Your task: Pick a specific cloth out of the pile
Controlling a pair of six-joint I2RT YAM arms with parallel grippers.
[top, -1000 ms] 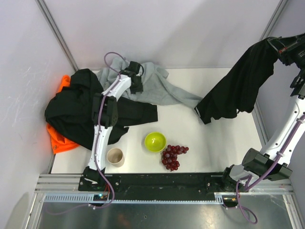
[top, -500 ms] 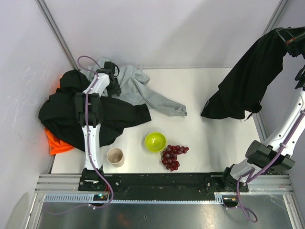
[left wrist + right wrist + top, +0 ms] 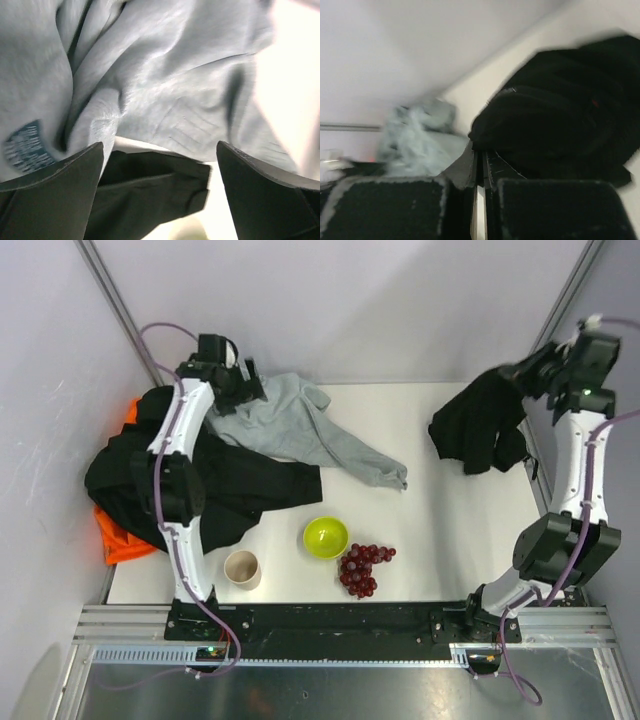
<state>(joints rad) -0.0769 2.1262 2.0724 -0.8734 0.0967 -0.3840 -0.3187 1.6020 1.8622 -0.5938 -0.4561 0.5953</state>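
The right gripper (image 3: 522,374) pinched the cloth (image 3: 478,428) beside the table (image 3: 440,515)'s right edge. The left gripper (image 3: 160,147) gaped over the grey sweatshirt (image 3: 170,75).

Left tool (image 3: 160,146) agape, right tool (image 3: 480,176) seemingly closed.

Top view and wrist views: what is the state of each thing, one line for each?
left tool: open, above the grey sweatshirt
right tool: shut on the cloth
cloth: crumpled, apart from the pile
grey sweatshirt: lying loose, one sleeve stretched out
green bowl: upright, empty
cup: upright, empty
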